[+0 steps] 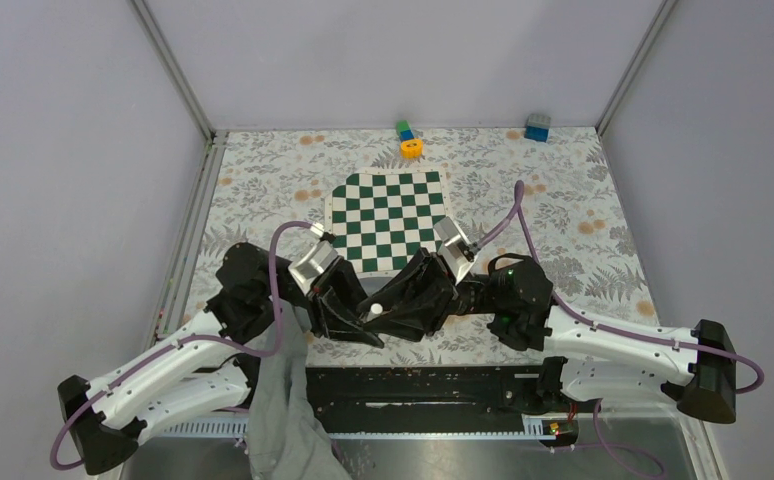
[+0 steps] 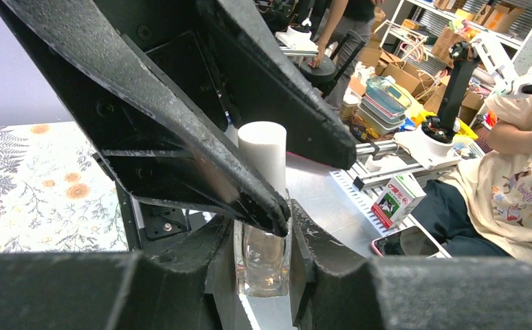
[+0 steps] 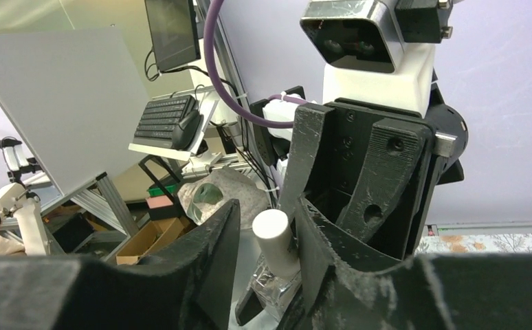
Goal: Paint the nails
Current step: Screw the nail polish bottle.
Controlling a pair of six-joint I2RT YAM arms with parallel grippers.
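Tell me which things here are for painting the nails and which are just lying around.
For the job:
clear bottle
its white cap
left gripper, holding the bottle
right gripper, around the cap
grey sleeve; the nails themselves are out of view

Lying about:
checkered mat
orange ring
green-and-blue blocks
blue block

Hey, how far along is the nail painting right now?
Barely begun. The left gripper clamps the clear polish bottle; the right gripper flanks its white cap, still on. Left: uncap, then paint. No nails show in any view, so nothing looks done.
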